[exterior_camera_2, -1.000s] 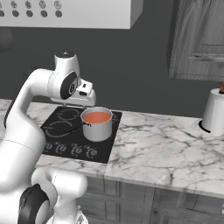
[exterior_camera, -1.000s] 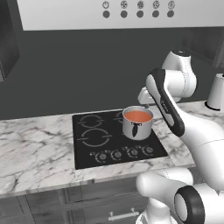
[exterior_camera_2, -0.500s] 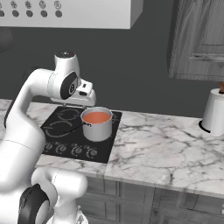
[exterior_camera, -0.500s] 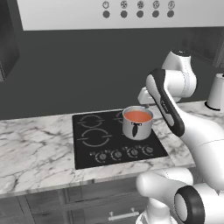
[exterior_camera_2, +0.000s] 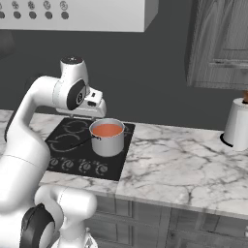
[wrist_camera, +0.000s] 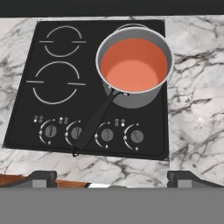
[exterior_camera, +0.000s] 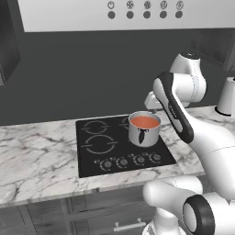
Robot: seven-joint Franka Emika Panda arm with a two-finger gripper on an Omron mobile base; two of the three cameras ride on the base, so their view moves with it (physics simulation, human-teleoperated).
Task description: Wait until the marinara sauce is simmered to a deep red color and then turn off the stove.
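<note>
Nothing shifting since earlier frames, gripper [wrist_camera: 112, 178] hanging wide open at bottom centre, orange-red sauce [wrist_camera: 134, 65] sitting in pot [wrist_camera: 131, 99] upper right on stove [wrist_camera: 26, 118], four knobs [wrist_camera: 107, 134] lining its front.

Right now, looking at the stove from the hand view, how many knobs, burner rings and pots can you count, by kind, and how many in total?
Knobs along the front of the stove: 4, the first at
Bare burner rings: 3, one at
Pots: 1, the steel pot holding orange-red marinara sauce; any ring beneath it is hidden
Total: 8
</note>
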